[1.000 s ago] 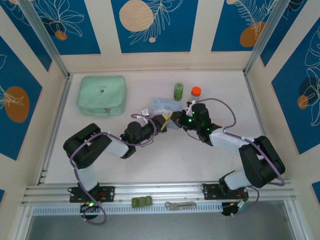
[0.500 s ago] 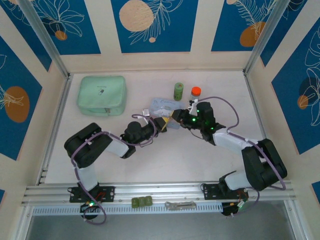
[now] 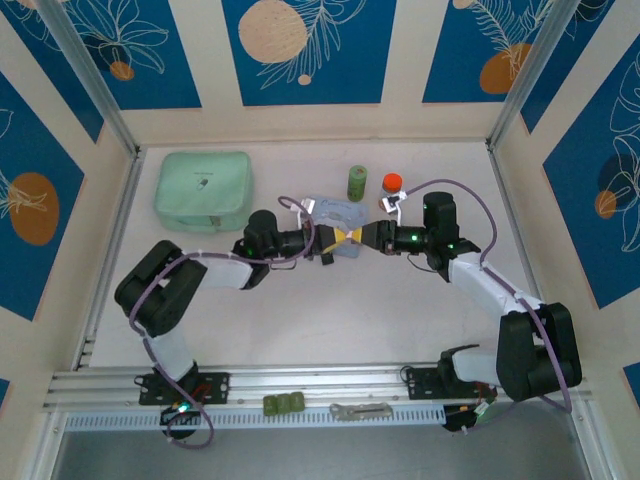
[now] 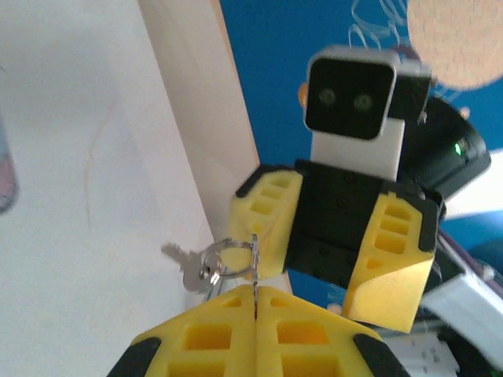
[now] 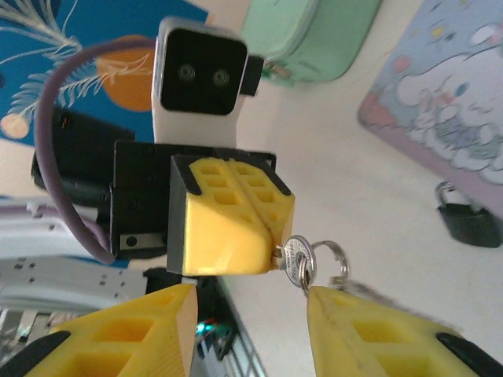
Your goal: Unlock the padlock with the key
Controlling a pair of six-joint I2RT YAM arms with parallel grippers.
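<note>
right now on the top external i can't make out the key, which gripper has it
Observer: The left gripper is shut on the key, ring hanging out at the tip.
Operator: is the other one closed on it too
Observer: No, the right gripper is open, facing the key.
Operator: and where does it have to go
Observer: The padlock sits on the table beside the pale blue tin, in neither gripper.

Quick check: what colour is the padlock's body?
Dark grey-black, with a thin silver shackle; the small metal padlock shows best in the right wrist view.
</note>
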